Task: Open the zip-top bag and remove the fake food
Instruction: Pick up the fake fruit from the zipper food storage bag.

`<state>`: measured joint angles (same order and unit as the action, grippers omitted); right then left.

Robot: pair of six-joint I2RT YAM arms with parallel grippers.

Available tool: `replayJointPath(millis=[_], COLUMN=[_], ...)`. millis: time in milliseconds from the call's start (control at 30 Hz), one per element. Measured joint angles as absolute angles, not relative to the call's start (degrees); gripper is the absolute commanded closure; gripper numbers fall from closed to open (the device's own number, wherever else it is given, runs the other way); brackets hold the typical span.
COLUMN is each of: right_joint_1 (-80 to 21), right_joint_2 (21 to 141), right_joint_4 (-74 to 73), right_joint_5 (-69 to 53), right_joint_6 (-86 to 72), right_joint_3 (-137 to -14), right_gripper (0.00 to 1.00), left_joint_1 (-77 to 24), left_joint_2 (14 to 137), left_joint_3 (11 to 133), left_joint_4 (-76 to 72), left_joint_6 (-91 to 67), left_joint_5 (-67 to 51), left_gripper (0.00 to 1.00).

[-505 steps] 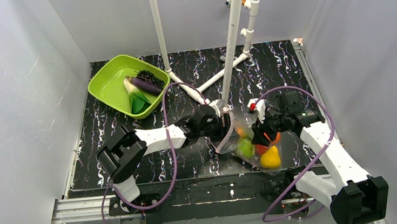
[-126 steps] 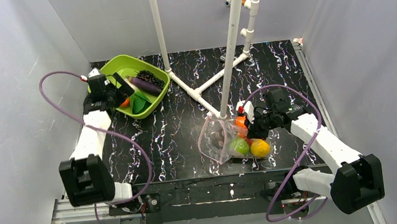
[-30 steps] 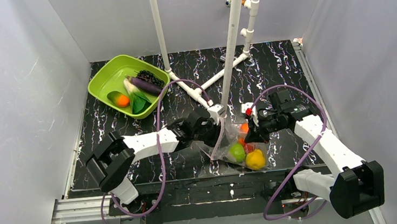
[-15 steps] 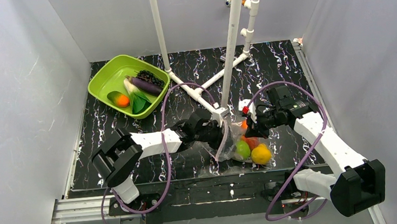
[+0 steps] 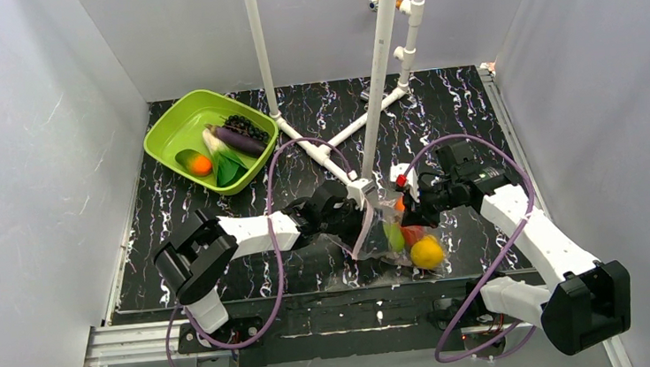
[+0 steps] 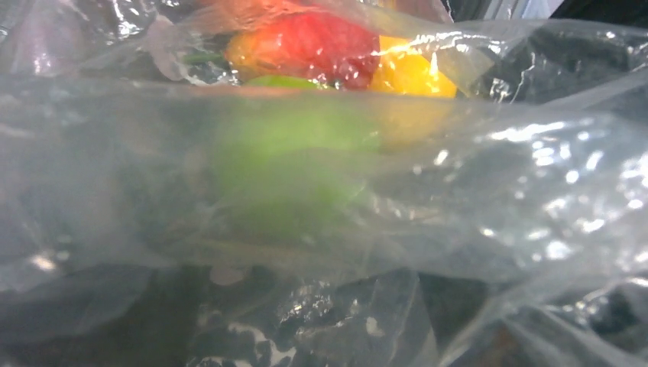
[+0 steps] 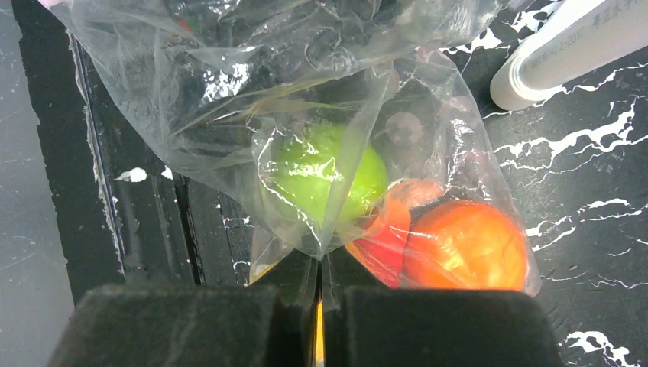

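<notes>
Since a second ago the left gripper (image 5: 358, 220) is pressing further into the zip-top bag (image 5: 381, 236) at lower centre; its claw is released. The right gripper (image 7: 319, 287) is clenching the bag's film. Eggplant (image 5: 238, 140), grapes (image 5: 247, 125) and an orange (image 5: 201, 165) are lying in the lime-green tray (image 5: 162, 136), upper left. Green apple (image 7: 328, 183) and lemon (image 5: 427, 252) are waiting inside.

No lettering, label, brand mark or number is legible on the zip-top bag (image 7: 229, 115) or on the tabletop (image 5: 440, 120).
</notes>
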<state>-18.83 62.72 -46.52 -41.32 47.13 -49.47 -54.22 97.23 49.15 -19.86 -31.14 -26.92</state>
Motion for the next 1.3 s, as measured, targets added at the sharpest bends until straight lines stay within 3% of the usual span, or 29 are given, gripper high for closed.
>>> replayJointPath(millis=[133, 267, 567, 1133, 1300], right_joint_1=[-18.9, -18.9, -18.9, -18.8, -18.6], right_joint_2=[62.7, 62.6, 62.6, 62.7, 63.2], right_joint_4=[-46.0, -45.2, -44.6, -44.0, -44.0], right_joint_5=[-41.3, -41.3, -41.6, -41.0, -38.7], right_joint_6=[46.8, 46.7, 46.2, 45.4, 45.4], right_joint_3=[-48.8, -48.8, -47.6, -45.9, -45.8], right_gripper=[0.99, 0.99, 0.99, 0.99, 0.99], left_joint_1=[-54.2, -54.6, -57.5, -61.3, -61.2], left_joint_2=[97.1, 97.3, 99.4, 102.8, 105.3], left_joint_3=[49.1, 49.2, 52.2, 57.8, 58.2], left_joint_4=[-19.7, -21.2, -19.8, -17.3, -17.7], left_joint_6=[-30.7, -31.2, -30.5, -22.5, -21.5], left_joint_5=[-25.4, -25.1, -20.7, -11.4, -10.3], left_gripper=[0.03, 0.21, 0.37, 0.04, 0.08])
